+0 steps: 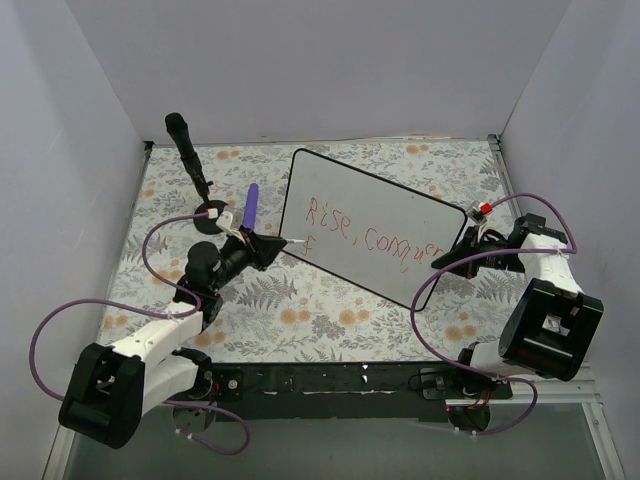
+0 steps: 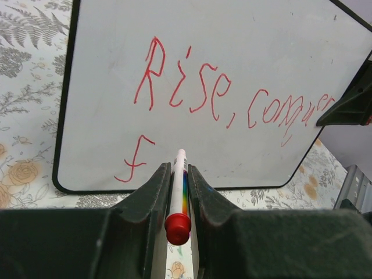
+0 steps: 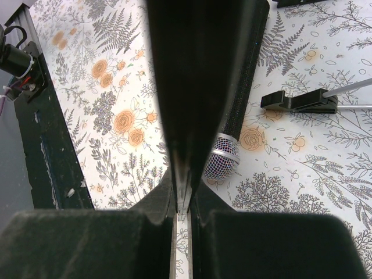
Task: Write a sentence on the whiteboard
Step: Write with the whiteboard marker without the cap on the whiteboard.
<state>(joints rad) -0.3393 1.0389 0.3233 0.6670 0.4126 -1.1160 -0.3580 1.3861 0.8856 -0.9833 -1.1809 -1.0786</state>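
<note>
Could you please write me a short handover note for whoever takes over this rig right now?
Left gripper: shut on the marker, its tip pointing at the lower part of the whiteboard, right of the second-row letter; whether it touches is unclear.
Right gripper: shut on the whiteboard's right-hand edge.
Done: the sentence in red reads "Rise, conquer", plus one F-like letter starting row two.
Left: finish the second row, then probably let go of board and marker.
</note>
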